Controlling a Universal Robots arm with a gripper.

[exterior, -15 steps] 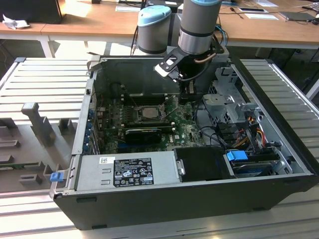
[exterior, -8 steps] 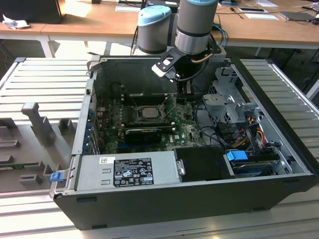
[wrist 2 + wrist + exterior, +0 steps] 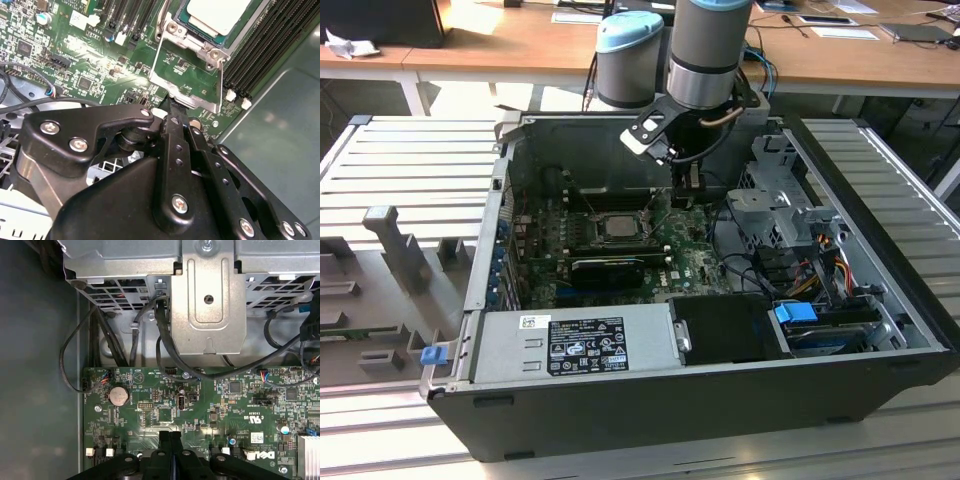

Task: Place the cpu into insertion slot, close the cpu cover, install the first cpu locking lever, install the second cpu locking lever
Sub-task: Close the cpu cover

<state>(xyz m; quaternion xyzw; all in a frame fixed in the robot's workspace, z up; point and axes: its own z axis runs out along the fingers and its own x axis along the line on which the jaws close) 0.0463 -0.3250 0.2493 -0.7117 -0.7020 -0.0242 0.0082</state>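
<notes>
One step of four looks done: the cpu (image 3: 217,15) lies flat in the slot (image 3: 592,228), silver top up, on the green board (image 3: 690,260). Closing the cover (image 3: 202,102) is the step in hand, by my reading. In the second wrist view the cover lies flipped open, away from the slot, with bare board showing through its window. The end effector (image 3: 172,109) hangs low over the board with its tips right at the cover's free edge. Its fingers (image 3: 165,450) are clenched, pressed together with no gap I can see. Whether a lip of the cover is nipped between them or they merely touch it, I cannot tell.

To shut, the cover would need to swing over its hinge and come down flat around the chip, window centred on the silver top. A thin hinged plate should turn easily, but a slip at the edge could drop it onto the chip. Both latching steps wait on that, I judge.

The case (image 3: 620,420) lies open on a grey ribbed counter (image 3: 410,150). Cables (image 3: 740,270) and a metal cage (image 3: 780,205) crowd the exterior view's right of the board. Behind stand wooden desks (image 3: 500,40) with papers (image 3: 830,30).
</notes>
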